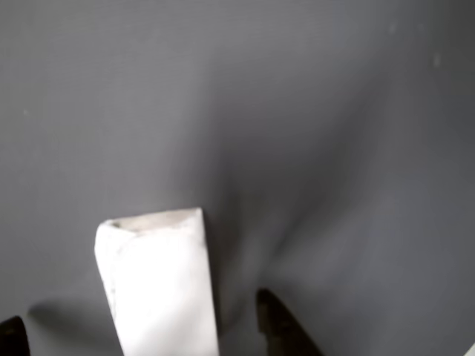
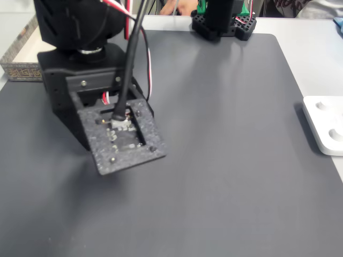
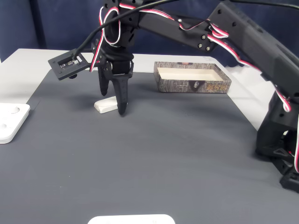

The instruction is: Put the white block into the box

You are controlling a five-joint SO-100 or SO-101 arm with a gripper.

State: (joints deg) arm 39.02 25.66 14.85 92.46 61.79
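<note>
The white block (image 1: 159, 285) lies flat on the dark grey mat, an oblong piece running away from the camera in the other view. My gripper (image 1: 137, 315) stands open over it, one black fingertip at the lower left corner and the other just right of the block. In a fixed view the gripper (image 3: 113, 103) points straight down with its tips at the mat, and the block (image 3: 106, 105) rests between and just behind the fingers (image 3: 122, 95). The box (image 3: 192, 85), open-topped with pale inner walls, sits on the mat to the right of the gripper. Its corner (image 2: 21, 67) shows at the left edge.
A flat white plate with round knobs (image 3: 10, 122) lies at the mat's left edge, seen also at the right (image 2: 324, 126). Another white piece (image 3: 131, 219) sits at the near edge. The arm's base (image 3: 280, 140) stands on the right. A black and green mount (image 2: 222, 21) stands at the far edge.
</note>
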